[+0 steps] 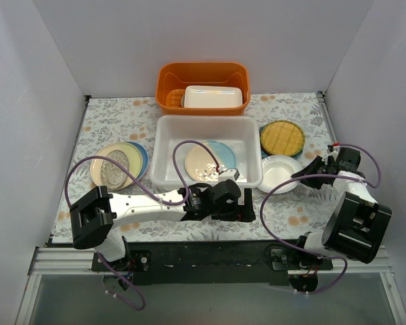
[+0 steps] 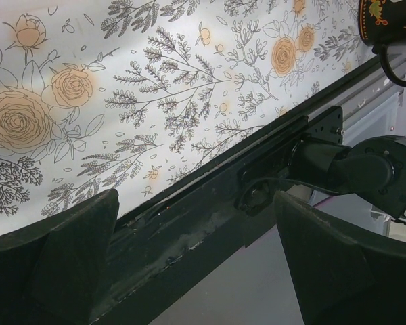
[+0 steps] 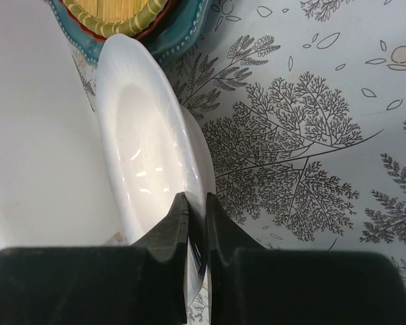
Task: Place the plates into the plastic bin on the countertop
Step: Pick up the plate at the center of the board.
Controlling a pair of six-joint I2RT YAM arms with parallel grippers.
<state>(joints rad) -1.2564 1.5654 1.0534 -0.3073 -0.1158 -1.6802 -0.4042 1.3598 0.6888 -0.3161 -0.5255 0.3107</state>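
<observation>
Countertop (image 1: 108, 122) cloth is partly hidden at its near edge by the left arm lying across it. The plastic bin (image 1: 161, 152) sits centrally, long axis left to right, front wall partly covered by that arm. A cream plate (image 1: 199, 161) and a light blue plate (image 1: 224, 152) lie overlapping inside. An orange tub (image 1: 164, 81) with a white box (image 1: 213, 97) stands just behind. Stacked plates (image 1: 115, 164) lie left of the bin, and a yellow woven plate (image 1: 282, 137) on a teal plate (image 1: 264, 142) lies to its right. The right gripper (image 3: 196, 203) pinches the rim of the white plate (image 3: 142, 162), just beside the bin's right wall. The left gripper (image 2: 195, 210) is spread wide, holding nothing.
</observation>
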